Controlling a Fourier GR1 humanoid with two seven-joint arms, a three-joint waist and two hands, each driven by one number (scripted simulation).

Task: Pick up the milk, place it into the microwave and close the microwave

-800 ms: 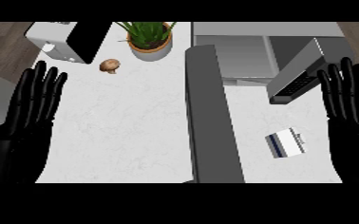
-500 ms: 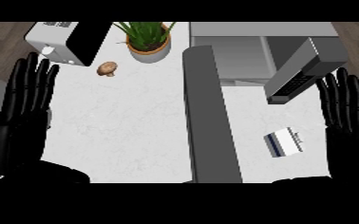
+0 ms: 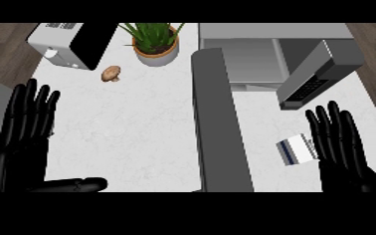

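On the right part of the white speckled tabletop (image 3: 140, 129), past the dark grey open microwave door (image 3: 220, 129), the small white milk carton with a dark blue band (image 3: 295, 149) lies flat on its side, just in front of the open grey microwave (image 3: 249, 59), whose door (image 3: 320, 74) swings out on the left. Judgement: the carton looks light and fairly stiff, with smooth faces that may slip; paperboard walls could dent if squeezed at mid-panel. Best hold is probably across the two long side faces, thumb on one and fingers on the other, near the carton's middle, so it can be tipped upright on the way in. The right robot hand (image 3: 339, 142) is just beside the carton, on its right; the fingers are straight and spread, holding nothing, and their inner edge overlaps the carton's right side in the head view; contact cannot be confirmed. The left robot hand (image 3: 26, 122) rests open, fingers up, at the view's left edge, well apart from the carton. No grasp yet; microwave cavity appears unobstructed.
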